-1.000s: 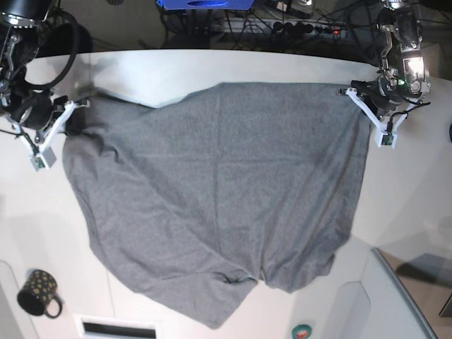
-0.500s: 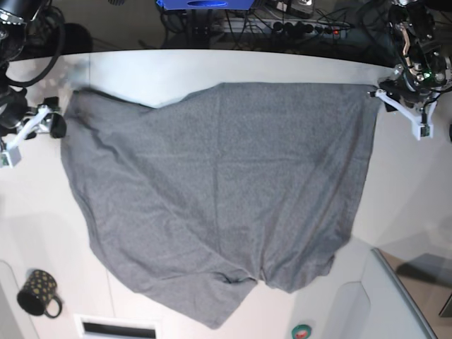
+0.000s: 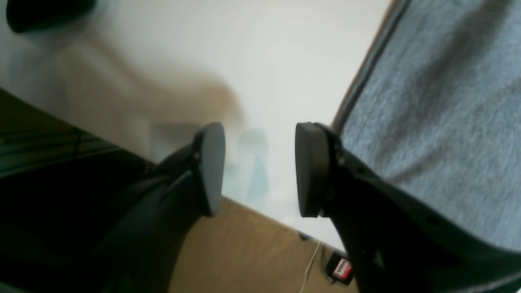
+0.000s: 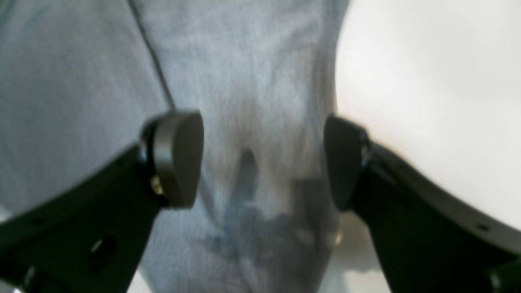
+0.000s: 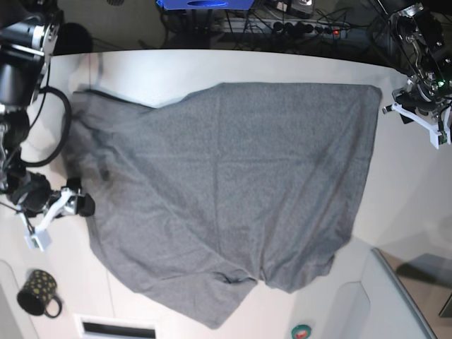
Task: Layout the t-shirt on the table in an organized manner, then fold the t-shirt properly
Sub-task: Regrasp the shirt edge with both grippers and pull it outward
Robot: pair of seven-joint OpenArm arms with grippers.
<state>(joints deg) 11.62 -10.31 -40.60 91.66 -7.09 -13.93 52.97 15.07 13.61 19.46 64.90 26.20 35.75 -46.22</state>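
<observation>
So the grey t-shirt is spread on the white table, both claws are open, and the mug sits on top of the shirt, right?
Not quite: in the base view the mug stands on the bare table, apart from the t-shirt. The rest holds.

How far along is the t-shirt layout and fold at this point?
Done: the t-shirt lies spread on the table, its far edge straight, near edge bunched and uneven. In hand: nothing; the left hand and right hand are both open and empty. Left: smoothing the near side, then every fold.
</observation>
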